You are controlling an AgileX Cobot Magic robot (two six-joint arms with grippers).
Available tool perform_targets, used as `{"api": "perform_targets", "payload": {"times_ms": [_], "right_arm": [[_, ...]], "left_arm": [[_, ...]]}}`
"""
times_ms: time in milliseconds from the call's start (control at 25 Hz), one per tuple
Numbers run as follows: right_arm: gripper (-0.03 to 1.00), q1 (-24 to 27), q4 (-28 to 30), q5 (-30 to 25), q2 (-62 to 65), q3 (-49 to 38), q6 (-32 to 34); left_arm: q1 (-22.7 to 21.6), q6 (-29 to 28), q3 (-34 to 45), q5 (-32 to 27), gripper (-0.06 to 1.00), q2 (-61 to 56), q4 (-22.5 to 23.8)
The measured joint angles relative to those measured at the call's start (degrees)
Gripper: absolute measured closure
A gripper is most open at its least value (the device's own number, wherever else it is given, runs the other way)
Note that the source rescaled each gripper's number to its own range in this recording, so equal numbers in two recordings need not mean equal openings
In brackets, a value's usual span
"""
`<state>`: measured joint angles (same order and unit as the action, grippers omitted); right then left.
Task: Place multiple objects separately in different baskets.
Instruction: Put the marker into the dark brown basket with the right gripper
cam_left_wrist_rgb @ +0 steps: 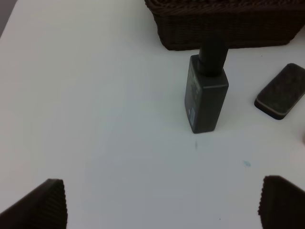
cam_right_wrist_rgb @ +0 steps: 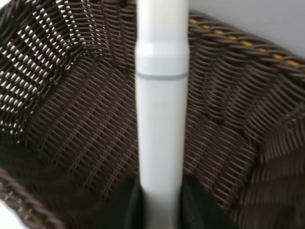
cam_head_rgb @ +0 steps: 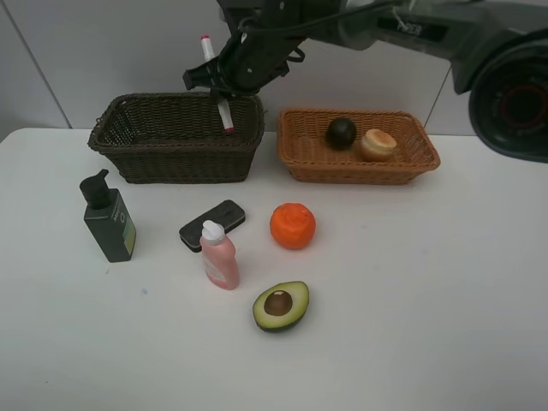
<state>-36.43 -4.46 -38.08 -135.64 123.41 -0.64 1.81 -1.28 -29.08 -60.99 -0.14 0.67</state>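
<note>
White tabletop [cam_head_rgb: 428, 325] against a pale wall fills my overhead view. At the back stand the dark brown basket [cam_head_rgb: 180, 163] on the left and, just beside it, the light orange-tan basket [cam_head_rgb: 360, 174] on the right. The dark mangosteen [cam_head_rgb: 341, 133] and the tan round fruit [cam_head_rgb: 377, 144] lie side by side in the lighter one. The right arm reaches across the middle, and the right gripper [cam_head_rgb: 218, 86] hangs over the right end of the dark brown basket, clamped on the white pink-tipped marker [cam_head_rgb: 224, 116]. The marker stands nearly upright, its lower end down inside the rim. In front, on the table, are the dark green pump bottle [cam_head_rgb: 109, 218], the black flat device [cam_head_rgb: 212, 225], the pink white-capped bottle [cam_head_rgb: 219, 256] touching or just in front of that device, the orange [cam_head_rgb: 293, 225] and, nearest me, the halved avocado [cam_head_rgb: 280, 306], cut face up.

On the left wrist feed, the left gripper [cam_left_wrist_rgb: 162, 210] is spread wide and empty, with one fingertip [cam_left_wrist_rgb: 43, 205] in each lower corner. It hovers above bare table, with the pump bottle [cam_left_wrist_rgb: 206, 95] upright ahead of it, the device [cam_left_wrist_rgb: 282, 90] to one side and the dark basket's wall [cam_left_wrist_rgb: 224, 24] beyond.

On the right wrist feed, the right gripper [cam_right_wrist_rgb: 161, 210] has its dark fingers [cam_right_wrist_rgb: 126, 205] pressed against both sides of the marker [cam_right_wrist_rgb: 161, 105]. The dark basket's woven inside [cam_right_wrist_rgb: 71, 119] fills most of the view behind it.
</note>
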Motion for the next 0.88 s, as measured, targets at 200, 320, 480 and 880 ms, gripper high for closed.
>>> {"api": "perform_targets", "payload": {"times_ms": [200,320,480,880], "right_arm": [[0.95,-0.1,0.2,4.2,-2.2,0.0,0.0],[0.95,-0.1,0.2,5.0,-3.1,0.0,0.0],[0.95,-0.1,0.2,5.2,-4.4,0.0,0.0],[0.85,-0.1,0.2,5.5,-4.4,0.1,0.0]], "left_arm": [[0.0,0.0,0.0,0.0,-0.06,0.0,0.0],[0.0,0.0,0.0,0.0,-0.06,0.0,0.0],[0.0,0.0,0.0,0.0,-0.06,0.0,0.0],[0.0,0.0,0.0,0.0,-0.06,0.0,0.0]]}}
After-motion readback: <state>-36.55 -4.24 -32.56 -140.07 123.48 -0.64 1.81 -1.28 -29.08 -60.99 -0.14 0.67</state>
